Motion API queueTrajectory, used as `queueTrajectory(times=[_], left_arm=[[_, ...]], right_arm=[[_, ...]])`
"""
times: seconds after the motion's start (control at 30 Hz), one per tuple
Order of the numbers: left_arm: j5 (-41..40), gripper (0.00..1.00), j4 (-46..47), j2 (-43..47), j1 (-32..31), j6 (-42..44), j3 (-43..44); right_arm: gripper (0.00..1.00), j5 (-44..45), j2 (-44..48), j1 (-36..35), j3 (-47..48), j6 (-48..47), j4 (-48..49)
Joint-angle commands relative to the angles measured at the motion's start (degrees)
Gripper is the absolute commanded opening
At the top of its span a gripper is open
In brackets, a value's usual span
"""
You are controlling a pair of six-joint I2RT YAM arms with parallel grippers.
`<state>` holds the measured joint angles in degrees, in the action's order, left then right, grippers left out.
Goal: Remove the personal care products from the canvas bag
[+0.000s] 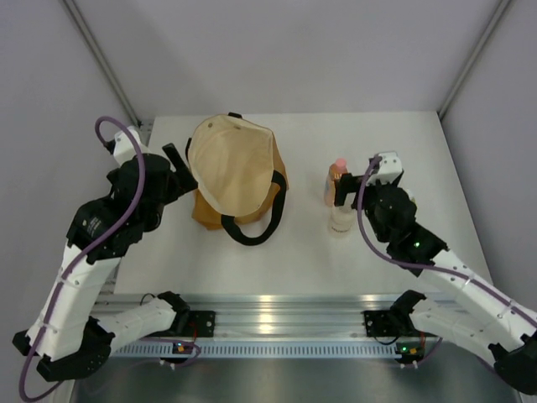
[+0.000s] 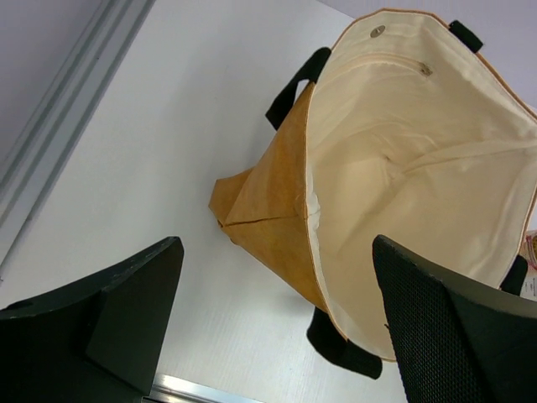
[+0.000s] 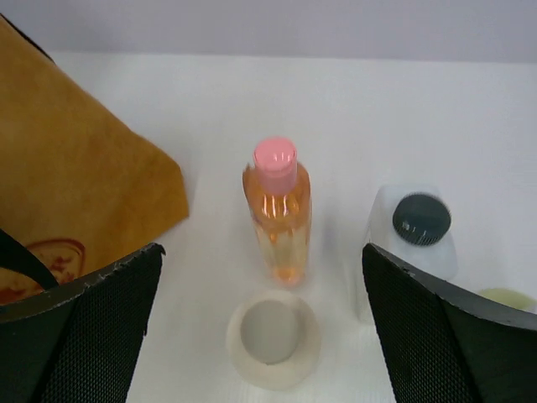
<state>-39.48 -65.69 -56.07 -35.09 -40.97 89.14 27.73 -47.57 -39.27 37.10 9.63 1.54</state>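
The canvas bag (image 1: 235,172) lies on its side at the table's middle left, its mouth open; in the left wrist view the canvas bag (image 2: 403,168) shows its cream lining, tan outside and black handles. My left gripper (image 1: 181,172) (image 2: 277,248) is open at the bag's left rim, holding nothing. Right of the bag stand the amber bottle with a pink cap (image 1: 337,180) (image 3: 278,210), a short cream jar (image 1: 341,222) (image 3: 273,336), a whitish bottle with a black cap (image 3: 415,231) and a sliver of a yellow-green bottle (image 3: 506,297). My right gripper (image 1: 346,196) (image 3: 262,273) is open, higher than the jar and clear of it.
The bag's black loop handle (image 1: 252,225) hangs from its rim at the front. The table's metal front rail (image 1: 277,306) runs between the two arm bases. Grey walls close in the table on the left and right.
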Motion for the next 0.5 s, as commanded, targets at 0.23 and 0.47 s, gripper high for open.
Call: queueTrajectory(times=[0.23,0.47], left_arm=[[-9.64,0.98,-12.96,-8.17,0.11,3.53,13.33],[-13.07,0.98,-20.52,-9.14,2.66,3.09,19.93]], right_arm=[[0.99,8.39,-0.59,-0.2,34.42,6.27,-41.82],[0.99,11.2,0.01,-0.2,52.17,7.87,-62.68]])
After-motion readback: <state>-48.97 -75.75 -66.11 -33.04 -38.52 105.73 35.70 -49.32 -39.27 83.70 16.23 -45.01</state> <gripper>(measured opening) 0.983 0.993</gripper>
